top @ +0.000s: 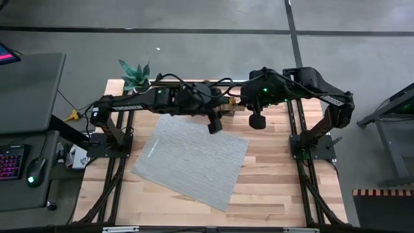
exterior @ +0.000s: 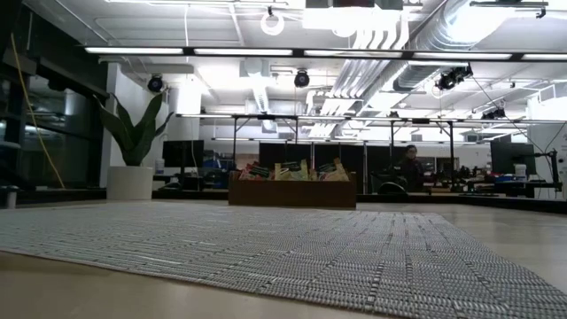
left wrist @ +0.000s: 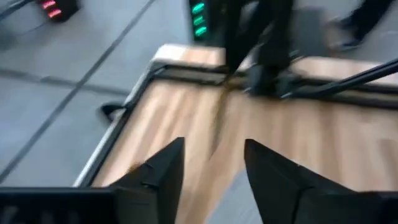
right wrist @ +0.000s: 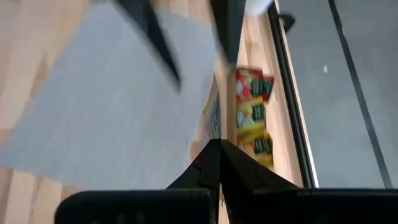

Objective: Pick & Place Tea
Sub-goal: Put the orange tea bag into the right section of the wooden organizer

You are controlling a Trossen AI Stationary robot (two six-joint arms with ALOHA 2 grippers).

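Tea sachets, red, yellow and green with dark labels (right wrist: 252, 115), stand on edge in the brown wooden tray (exterior: 292, 193) at the table's far side; the low view shows their tops (exterior: 292, 170) above the tray wall. Both grippers hang raised above the table near the tray. My left gripper (left wrist: 214, 168) is open with nothing between its fingers; in the high view it (top: 213, 124) is over the far edge of the grey woven mat (top: 191, 158). My right gripper (right wrist: 219, 149) is shut on a tea sachet; it (top: 257, 120) is to the left gripper's right.
The mat lies slanted across the table's middle and fills the low view's foreground (exterior: 266, 248). A potted plant (top: 134, 74) stands at the far left corner. The arms' frames (top: 310, 145) stand along both table sides. Bare wood (top: 278, 188) lies right of the mat.
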